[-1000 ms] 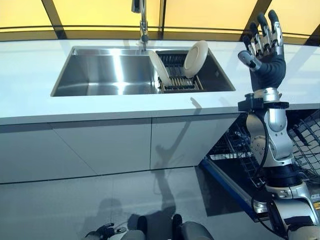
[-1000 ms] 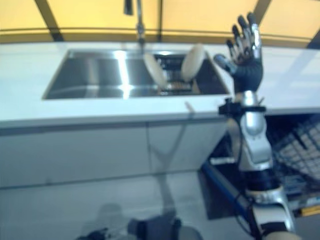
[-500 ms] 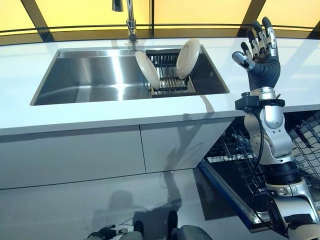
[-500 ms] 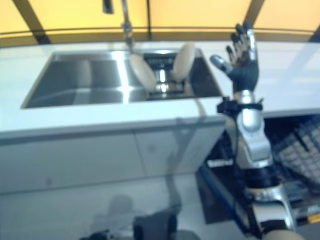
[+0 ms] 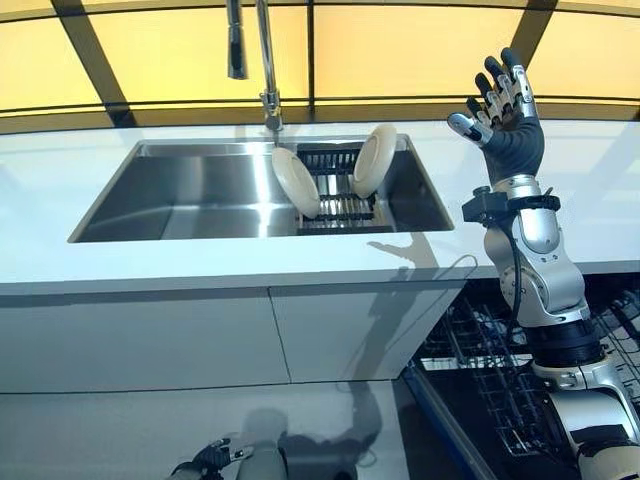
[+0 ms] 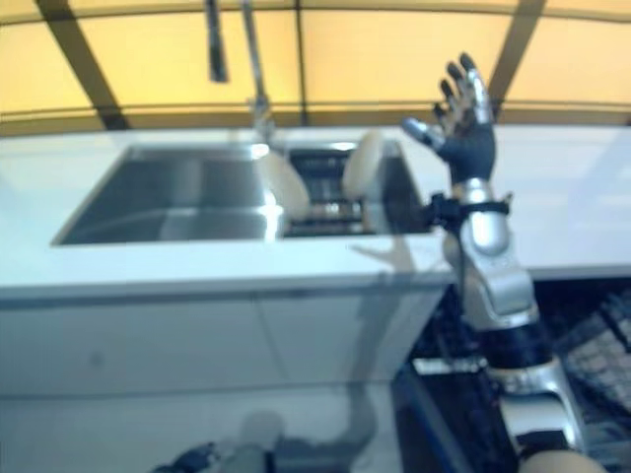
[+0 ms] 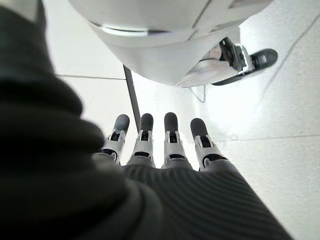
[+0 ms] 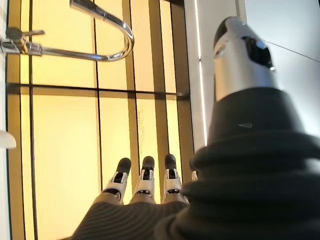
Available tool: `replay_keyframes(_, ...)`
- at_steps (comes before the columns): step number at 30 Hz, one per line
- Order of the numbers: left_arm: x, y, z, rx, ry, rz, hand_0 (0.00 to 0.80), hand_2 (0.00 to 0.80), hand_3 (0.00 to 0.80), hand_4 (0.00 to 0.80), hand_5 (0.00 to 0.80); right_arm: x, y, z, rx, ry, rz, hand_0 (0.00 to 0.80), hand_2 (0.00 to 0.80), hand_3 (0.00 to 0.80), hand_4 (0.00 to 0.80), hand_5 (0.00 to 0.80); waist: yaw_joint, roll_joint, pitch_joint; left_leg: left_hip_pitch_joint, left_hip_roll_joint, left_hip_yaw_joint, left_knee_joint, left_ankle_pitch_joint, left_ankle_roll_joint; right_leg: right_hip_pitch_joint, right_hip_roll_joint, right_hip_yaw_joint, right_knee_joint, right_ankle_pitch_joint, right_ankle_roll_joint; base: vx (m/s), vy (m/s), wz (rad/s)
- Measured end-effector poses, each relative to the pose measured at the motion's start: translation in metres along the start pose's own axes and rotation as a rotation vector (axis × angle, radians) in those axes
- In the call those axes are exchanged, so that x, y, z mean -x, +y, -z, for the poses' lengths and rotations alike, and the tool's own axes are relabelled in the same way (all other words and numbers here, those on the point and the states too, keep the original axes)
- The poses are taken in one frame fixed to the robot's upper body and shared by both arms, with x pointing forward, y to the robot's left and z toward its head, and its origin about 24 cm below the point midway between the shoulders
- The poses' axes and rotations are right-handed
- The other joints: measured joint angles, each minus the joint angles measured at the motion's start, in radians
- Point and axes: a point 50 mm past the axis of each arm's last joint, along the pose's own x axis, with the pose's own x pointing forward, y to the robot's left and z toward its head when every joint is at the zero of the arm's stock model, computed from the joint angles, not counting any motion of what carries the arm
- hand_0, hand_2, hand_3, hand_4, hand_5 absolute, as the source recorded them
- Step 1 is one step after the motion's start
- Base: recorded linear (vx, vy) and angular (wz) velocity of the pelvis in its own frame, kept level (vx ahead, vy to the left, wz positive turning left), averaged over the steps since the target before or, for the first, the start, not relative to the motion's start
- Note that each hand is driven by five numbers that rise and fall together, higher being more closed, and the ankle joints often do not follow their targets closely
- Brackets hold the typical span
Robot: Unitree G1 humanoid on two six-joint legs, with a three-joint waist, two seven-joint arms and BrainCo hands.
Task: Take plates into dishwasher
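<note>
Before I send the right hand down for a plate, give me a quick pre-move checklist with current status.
1. Right hand open and holding nothing: ok.
2. Two plates in the sink's rack, left plate and right plate, both leaning: ok.
3. Right hand raised over the counter, clear of the plates: ok.
4. Dishwasher rack pulled out below the counter: ok.
5. Left hand down beside the robot's leg, fingers straight: ok.
</note>
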Motion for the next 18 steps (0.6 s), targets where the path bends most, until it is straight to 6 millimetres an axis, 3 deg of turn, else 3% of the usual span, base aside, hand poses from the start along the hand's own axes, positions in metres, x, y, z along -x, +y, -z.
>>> replay_keyframes(2, 0.000, -0.001, 0.001, -0.002, 0.011, 0.003, 0.000, 0.000, 0.000, 0.000, 0.000, 0.001, 0.005, 0.004, 0.003, 0.018, -0.001, 0.000, 0.000, 0.000, 0.000, 0.000, -0.011, -0.024, 0.013, 0.066, -0.058, -0.014, -0.240, 0.003, 0.004, 0.018, -0.021, -0.009, -0.011, 0.000, 0.001, 0.143, 0.049, 0.17)
replay_keyframes(3, 0.000, -0.001, -0.001, -0.002, 0.015, 0.003, 0.000, 0.000, 0.000, 0.000, 0.000, 0.002, 0.005, 0.007, 0.007, 0.027, 0.006, 0.000, 0.000, 0.000, 0.000, 0.000, -0.011, -0.033, 0.017, 0.091, -0.084, -0.022, -0.364, 0.015, 0.021, 0.025, -0.023, -0.016, -0.019, 0.001, 0.003, 0.160, 0.054, 0.21)
replay_keyframes(5, -0.001, -0.003, 0.000, -0.017, 0.021, 0.006, 0.000, 0.000, 0.000, 0.000, 0.000, 0.002, 0.004, 0.012, 0.028, 0.041, 0.024, 0.000, 0.000, 0.000, 0.000, 0.000, -0.010, -0.044, 0.021, 0.130, -0.104, -0.077, -0.590, 0.054, 0.059, 0.034, -0.019, -0.025, -0.036, 0.003, 0.007, 0.175, 0.080, 0.18)
replay_keyframes(6, 0.000, -0.004, 0.003, -0.015, 0.027, 0.006, 0.000, 0.000, 0.000, 0.000, 0.000, 0.002, 0.003, 0.015, 0.032, 0.051, 0.034, 0.000, 0.000, 0.000, 0.000, 0.000, -0.008, -0.049, 0.022, 0.138, -0.104, -0.096, -0.645, 0.072, 0.063, 0.042, -0.014, -0.024, -0.050, -0.001, 0.017, 0.207, 0.151, 0.04)
replay_keyframes(11, 0.002, -0.006, 0.015, -0.007, 0.058, 0.008, 0.000, 0.000, 0.000, 0.000, 0.000, 0.002, 0.001, 0.013, 0.035, 0.043, 0.038, 0.000, 0.000, 0.000, 0.000, 0.000, -0.006, -0.043, 0.022, 0.189, -0.089, -0.101, -0.677, 0.096, 0.080, 0.061, -0.009, 0.019, -0.069, 0.003, 0.035, 0.238, 0.259, -0.22)
replay_keyframes(14, 0.002, -0.012, 0.015, -0.040, 0.070, 0.029, 0.000, 0.000, 0.000, 0.000, 0.000, 0.001, -0.005, 0.010, 0.044, 0.026, 0.046, 0.000, 0.000, 0.000, 0.000, 0.000, -0.011, -0.012, 0.027, 0.218, -0.094, -0.090, -0.690, 0.188, 0.105, 0.047, -0.016, 0.054, -0.031, -0.028, 0.082, 0.226, 0.314, -0.30)
replay_keyframes(18, -0.002, -0.010, 0.000, -0.053, 0.036, 0.025, 0.000, 0.000, 0.000, 0.000, 0.000, 0.001, -0.012, 0.010, 0.046, 0.017, 0.071, 0.000, 0.000, 0.000, 0.000, 0.000, -0.010, -0.016, 0.023, 0.221, -0.145, -0.075, -0.695, 0.167, 0.151, -0.002, -0.077, 0.057, 0.073, -0.093, 0.138, 0.207, 0.305, -0.06)
